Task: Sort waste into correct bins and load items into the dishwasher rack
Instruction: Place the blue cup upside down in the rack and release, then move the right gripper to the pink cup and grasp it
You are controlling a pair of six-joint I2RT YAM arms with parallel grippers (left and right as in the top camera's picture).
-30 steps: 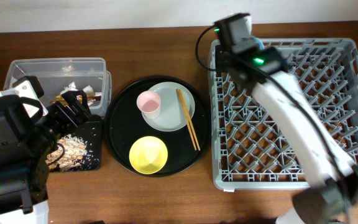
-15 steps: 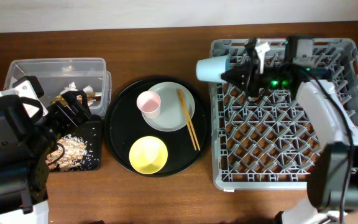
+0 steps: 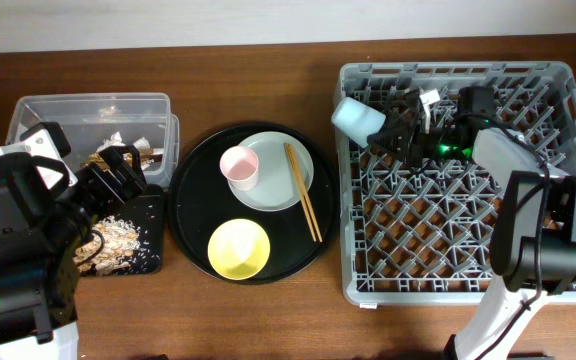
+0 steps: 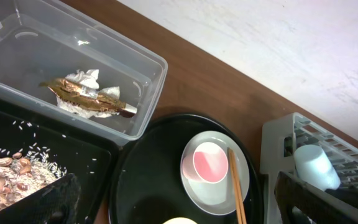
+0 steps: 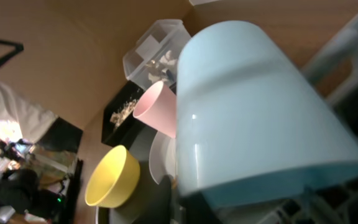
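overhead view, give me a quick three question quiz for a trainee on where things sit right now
1. True or false: the pink cup stands on the plate.
2. What does the right gripper hold? A yellow bowl; B blue cup; C chopsticks.
3. Fill in: the tissue and wrapper lie in the ____.

Key: 1 true. 2 B. 3 clear tub.
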